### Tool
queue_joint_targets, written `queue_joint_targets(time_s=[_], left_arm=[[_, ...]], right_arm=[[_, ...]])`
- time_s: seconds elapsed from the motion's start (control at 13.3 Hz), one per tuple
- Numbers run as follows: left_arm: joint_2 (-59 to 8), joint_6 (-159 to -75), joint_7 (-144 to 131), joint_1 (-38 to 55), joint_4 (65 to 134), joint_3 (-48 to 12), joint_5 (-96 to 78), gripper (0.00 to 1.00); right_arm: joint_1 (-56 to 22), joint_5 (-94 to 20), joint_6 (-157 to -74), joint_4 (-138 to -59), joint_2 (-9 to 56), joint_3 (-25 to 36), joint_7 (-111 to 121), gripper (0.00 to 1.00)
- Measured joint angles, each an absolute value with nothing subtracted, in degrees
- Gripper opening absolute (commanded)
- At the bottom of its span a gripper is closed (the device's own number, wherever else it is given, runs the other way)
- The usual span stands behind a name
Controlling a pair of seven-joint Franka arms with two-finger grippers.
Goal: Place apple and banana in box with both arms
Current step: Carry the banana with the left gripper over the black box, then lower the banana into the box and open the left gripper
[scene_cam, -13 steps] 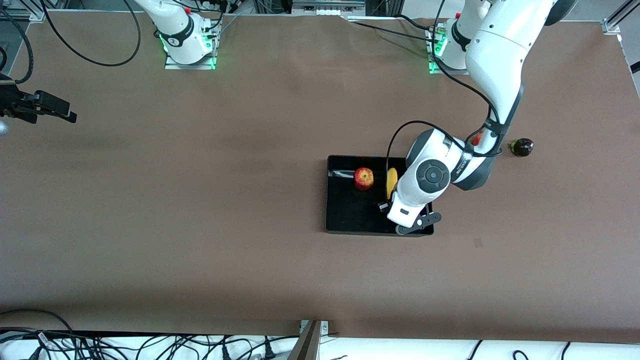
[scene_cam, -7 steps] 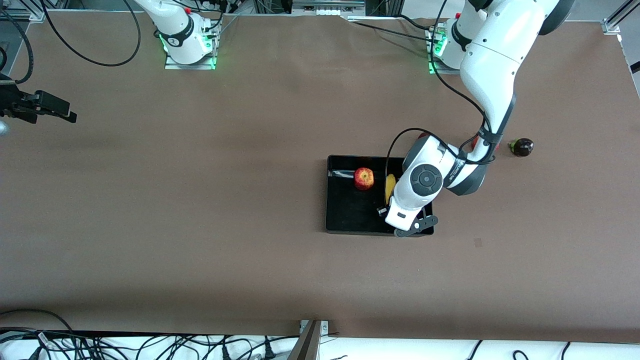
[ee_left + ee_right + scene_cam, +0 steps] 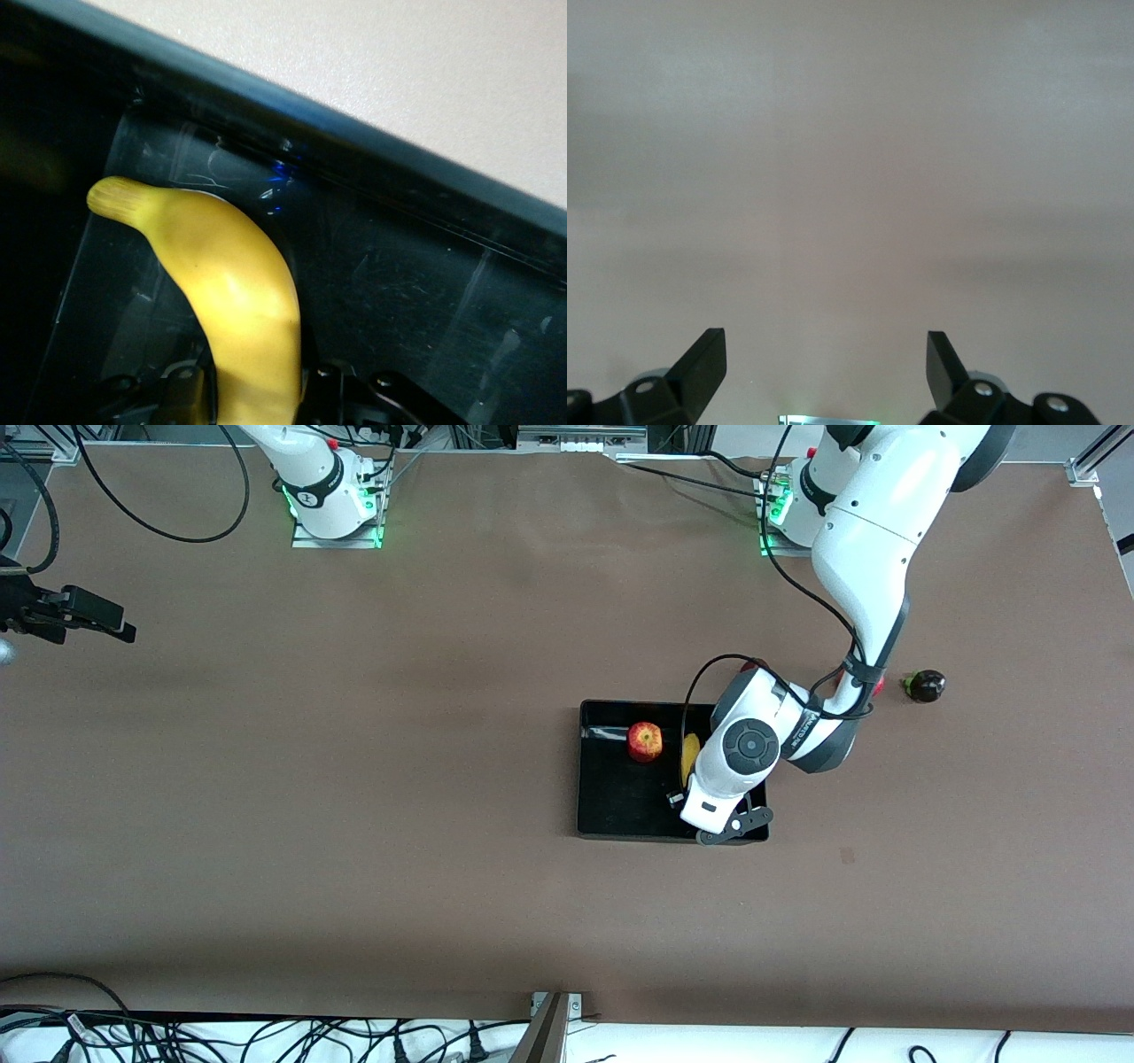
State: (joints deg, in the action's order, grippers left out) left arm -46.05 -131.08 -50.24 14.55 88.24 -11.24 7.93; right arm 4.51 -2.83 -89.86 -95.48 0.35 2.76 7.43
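Holds the banana [image 3: 239, 310] pinched between the jaws of the left gripper [image 3: 257, 403], low inside the box [image 3: 611, 815], at the box's end toward the left arm's side of the bench [image 3: 354, 824]. Runs with its long axis roughly from the box's farther wall toward the nearer one in the front view [image 3: 690, 754], mostly hidden there under the white wrist; shows in the left wrist view as a curved yellow length, gripped near one end, the free blunt tip pointing away from the jaws toward a corner of the glossy black floor, close by the upright wall. Cannot tell whether it touches the floor. Rests inside the same box — the apple [image 3: 645, 741], red with a yellowish patch, just beside the banana toward the right arm's end, near the farther wall. Waits off at the right arm's edge of the bench — the right gripper [image 3: 824, 359], jaws spread wide over bare brown surface, holding nothing. Sits outside the box, near the left arm's elbow, a small dark round fruit [image 3: 927, 685].
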Motion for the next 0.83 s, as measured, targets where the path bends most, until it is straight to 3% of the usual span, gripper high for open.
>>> queue_joint_targets(time_s=[0.45, 0.53, 0.6, 0.68, 0.83], left_arm=[[-46.25, -131.14, -50.37, 14.63, 88.12, -11.24, 9.24, 0.0], [-46.27, -131.14, -50.37, 14.63, 88.12, -11.24, 9.58, 0.19], [-46.28, -131.14, -50.37, 14.63, 88.12, -11.24, 9.75, 0.78], [-46.28, -131.14, -50.37, 14.63, 88.12, -11.24, 9.86, 1.0], [-46.43, -131.14, -50.37, 14.63, 88.13, -11.18, 10.02, 1.0]], right_arm=[[4.51, -2.83, -89.86, -95.48, 0.35, 2.76, 7.43, 1.0], [4.51, -2.83, -89.86, -95.48, 0.35, 2.76, 7.43, 1.0], [4.51, -2.83, -89.86, -95.48, 0.35, 2.76, 7.43, 1.0], [4.51, -2.83, -89.86, -95.48, 0.35, 2.76, 7.43, 1.0], [4.51, -2.83, -89.86, -95.48, 0.35, 2.76, 7.43, 1.0]])
